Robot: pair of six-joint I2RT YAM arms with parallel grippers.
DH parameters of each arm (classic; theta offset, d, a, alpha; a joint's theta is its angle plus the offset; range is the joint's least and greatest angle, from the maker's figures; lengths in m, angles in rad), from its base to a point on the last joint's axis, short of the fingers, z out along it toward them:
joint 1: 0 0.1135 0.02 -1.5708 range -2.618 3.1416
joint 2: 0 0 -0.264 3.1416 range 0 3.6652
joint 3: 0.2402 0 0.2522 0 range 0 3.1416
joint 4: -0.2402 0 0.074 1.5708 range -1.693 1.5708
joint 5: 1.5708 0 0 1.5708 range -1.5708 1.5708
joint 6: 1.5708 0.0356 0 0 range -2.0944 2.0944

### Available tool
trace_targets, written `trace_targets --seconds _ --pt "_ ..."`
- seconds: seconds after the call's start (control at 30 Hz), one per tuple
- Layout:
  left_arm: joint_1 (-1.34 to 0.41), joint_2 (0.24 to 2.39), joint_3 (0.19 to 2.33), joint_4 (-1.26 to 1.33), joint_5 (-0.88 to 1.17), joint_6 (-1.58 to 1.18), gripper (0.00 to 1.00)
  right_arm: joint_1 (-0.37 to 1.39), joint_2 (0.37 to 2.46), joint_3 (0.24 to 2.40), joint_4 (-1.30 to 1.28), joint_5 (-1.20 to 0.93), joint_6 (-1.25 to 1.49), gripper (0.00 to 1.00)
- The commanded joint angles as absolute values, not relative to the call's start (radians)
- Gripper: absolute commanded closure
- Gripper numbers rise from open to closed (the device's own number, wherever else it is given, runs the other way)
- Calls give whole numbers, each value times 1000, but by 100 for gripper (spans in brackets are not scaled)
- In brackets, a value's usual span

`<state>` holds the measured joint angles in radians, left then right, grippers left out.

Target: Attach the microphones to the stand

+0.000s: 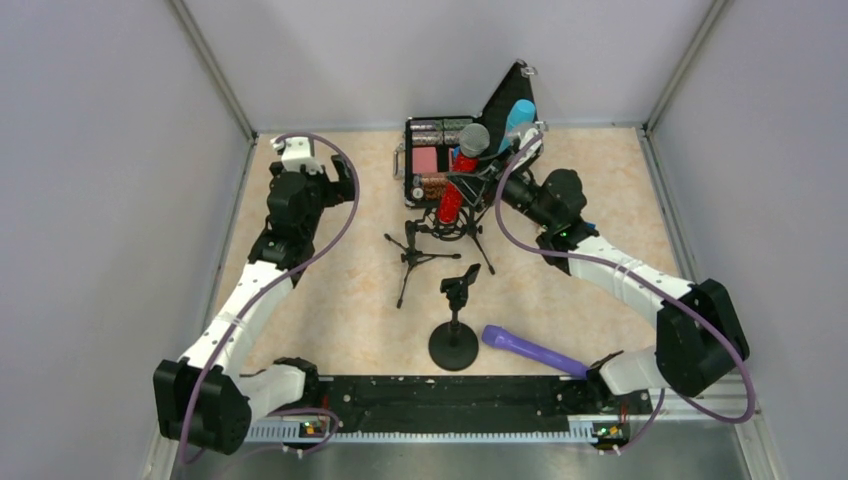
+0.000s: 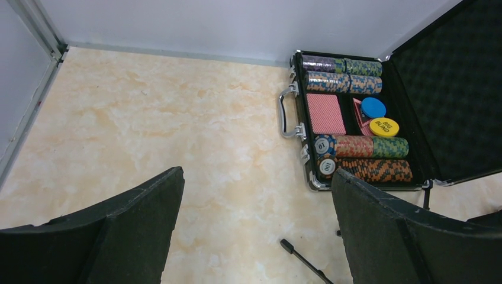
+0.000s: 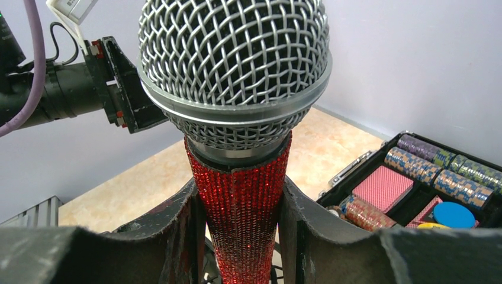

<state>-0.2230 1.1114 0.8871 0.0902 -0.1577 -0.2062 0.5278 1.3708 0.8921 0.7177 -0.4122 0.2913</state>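
Note:
My right gripper (image 1: 488, 168) is shut on the glittery red microphone (image 1: 452, 196), whose silver mesh head (image 1: 473, 139) points up and back. In the right wrist view the fingers (image 3: 308, 219) clamp its red body (image 3: 240, 201) just below the head (image 3: 234, 59). A tripod stand (image 1: 462, 225) sits under its lower end. The light blue microphone (image 1: 518, 120) stands tilted just behind my right gripper. The purple microphone (image 1: 530, 350) lies on the table at the front right. My left gripper (image 1: 335, 175) is open and empty at the back left, as the left wrist view (image 2: 257, 201) shows.
An open case of poker chips (image 1: 432, 160) stands at the back middle and also shows in the left wrist view (image 2: 355, 118). A small tripod stand (image 1: 415, 252) and a round-base stand (image 1: 455, 342) with a clip (image 1: 460, 285) are in the middle. A tripod leg (image 2: 302, 260) lies to the right and front of my left gripper.

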Motion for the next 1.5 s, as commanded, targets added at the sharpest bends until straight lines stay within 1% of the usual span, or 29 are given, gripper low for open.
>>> trace_targets --seconds 0.0,0.67,0.9,1.27,1.47 --pt "-218 1078 874 129 -182 -187 1 547 1386 939 802 -399 280 100" --pt "-218 1085 874 118 -166 -189 1 551 1359 874 771 -379 219 100" --pt "-218 1084 874 115 -161 -190 1 567 1356 852 731 -367 158 100" --pt "-218 1091 877 113 -140 -193 2 572 1370 806 746 -367 143 100" --pt "-218 1093 876 110 -135 -193 2 574 1389 855 649 -355 136 100"
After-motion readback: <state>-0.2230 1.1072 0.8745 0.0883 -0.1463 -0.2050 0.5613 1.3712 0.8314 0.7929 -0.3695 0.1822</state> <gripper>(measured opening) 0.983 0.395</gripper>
